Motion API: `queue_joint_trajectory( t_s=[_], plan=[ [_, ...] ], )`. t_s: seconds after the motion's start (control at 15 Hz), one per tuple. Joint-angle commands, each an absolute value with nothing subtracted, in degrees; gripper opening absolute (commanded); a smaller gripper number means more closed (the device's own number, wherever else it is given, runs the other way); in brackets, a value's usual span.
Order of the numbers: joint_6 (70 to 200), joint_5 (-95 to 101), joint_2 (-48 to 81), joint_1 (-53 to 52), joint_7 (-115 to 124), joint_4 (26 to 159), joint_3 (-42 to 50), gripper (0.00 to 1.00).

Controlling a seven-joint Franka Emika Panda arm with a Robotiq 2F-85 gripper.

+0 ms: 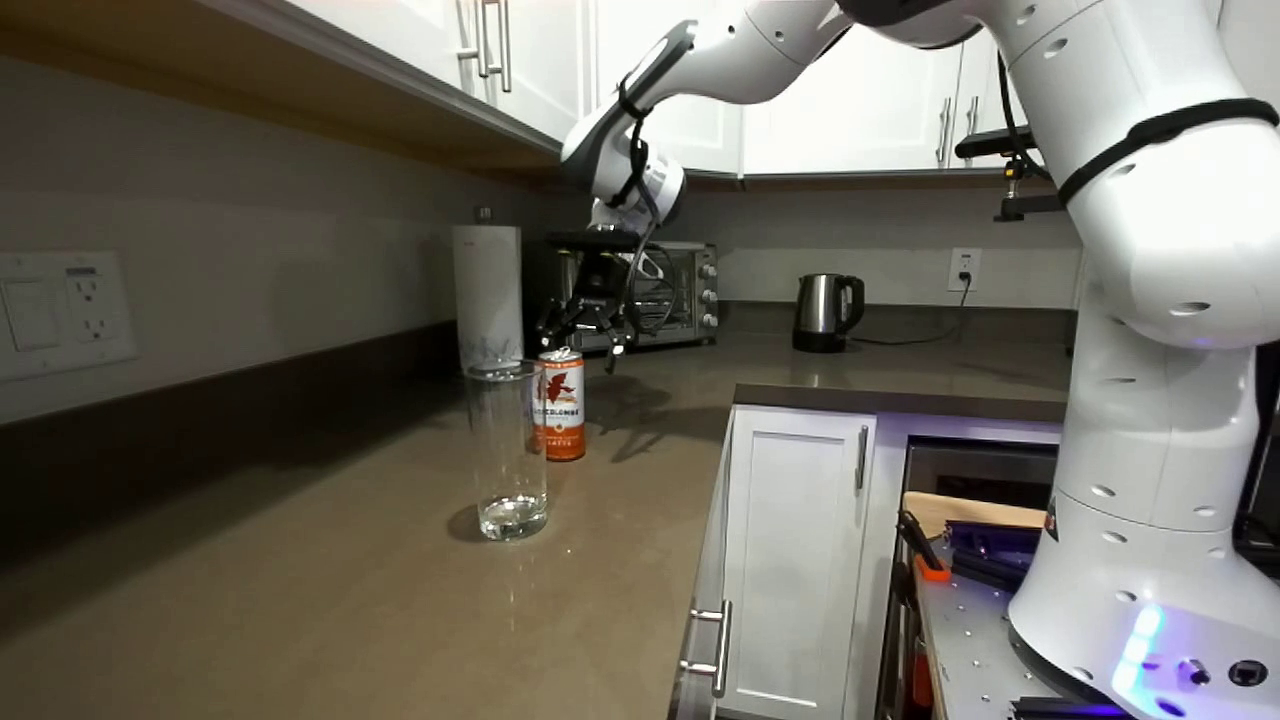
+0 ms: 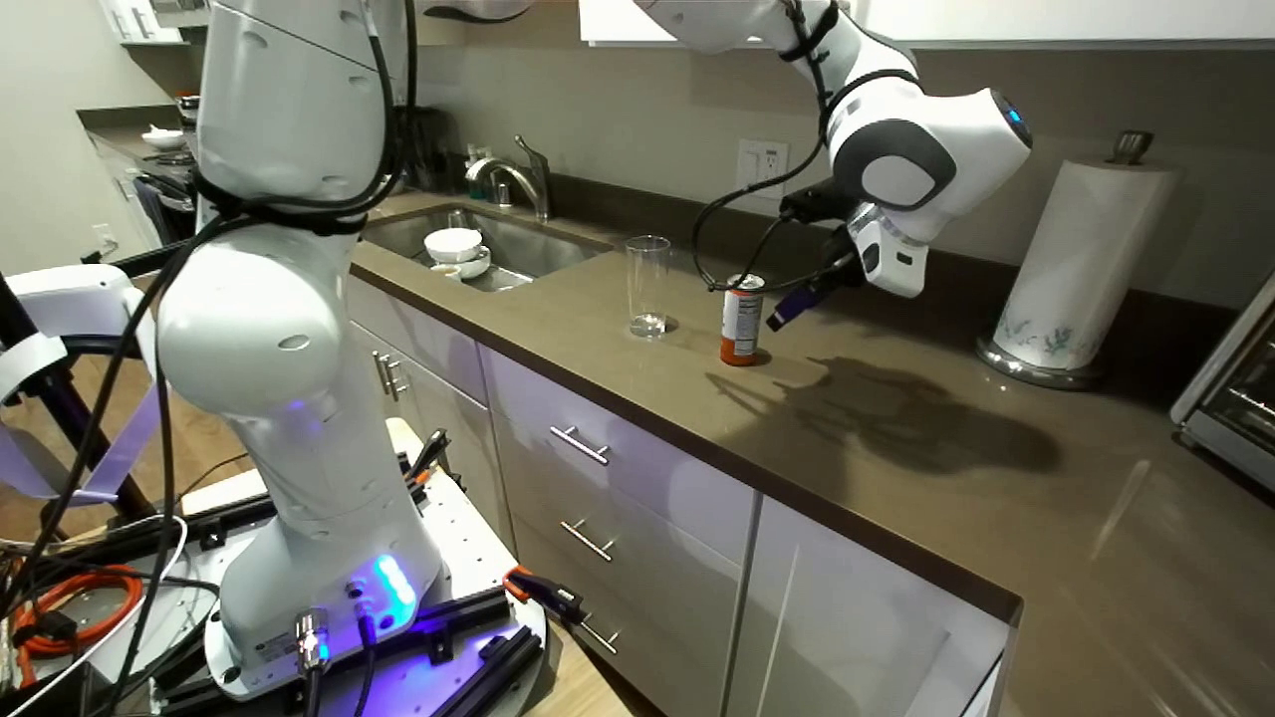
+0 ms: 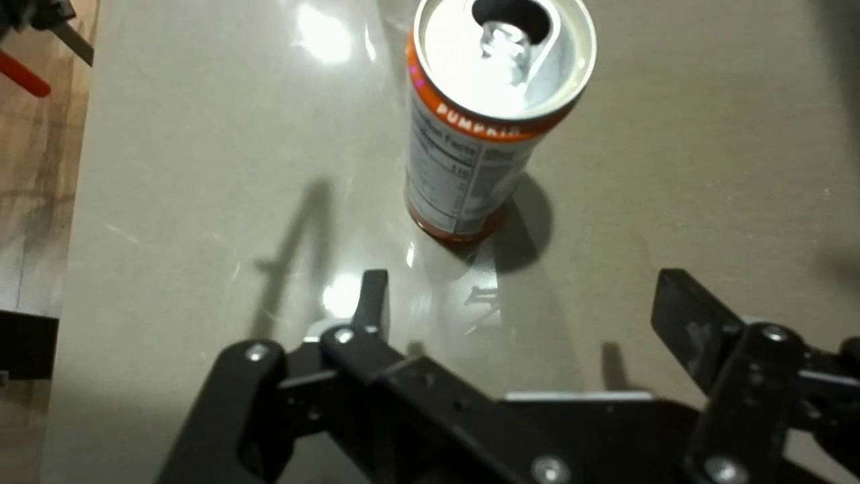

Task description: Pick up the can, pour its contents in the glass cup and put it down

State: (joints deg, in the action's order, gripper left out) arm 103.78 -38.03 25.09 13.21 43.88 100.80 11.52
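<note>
Hovering hand point(image 3: 523, 299): you have its jaws spread wide, with nothing between them; the gap looks broader than the can point(image 3: 480, 144), so it is likely set to straddle it.
Can: it stands upright on the worktop point(image 1: 340, 580), beyond the jaws and untouched, between your hand and the glass cup point(image 1: 508, 440); that order probably spares you reaching over the glass cup.
Drinking hole point(image 3: 517, 17): it sits on the can's far side from your hand, so tipping forward should send the drink away from the jaws.
Glass cup: upright, near the can but apart from it, slightly taller, no drink showing inside; being close, it should keep your carry short, though the can must rise above its rim first.
Jaw gap: in the wrist view the can lies left of its middle, so you may want to centre before advancing, or one side could nudge the can over.
Paper-towel roll point(image 2: 1091, 259): standing well apart from can and glass cup, it seems merely stored there, outside your likely pouring path.
Pour: this reads as the approach; you have the grasp, the pour and the setting down yet to do.
</note>
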Motion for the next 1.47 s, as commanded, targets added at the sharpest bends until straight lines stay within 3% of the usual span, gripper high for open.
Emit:
queue_joint_trajectory(
  t_s=[0.0,1.4],
  plan=[
    [100.1,-41.9,27.6,14.7,46.8,98.1,11.2,1.0],
    [98.1,-42.8,25.5,12.6,51.3,105.5,11.6,1.0]
  ],
)
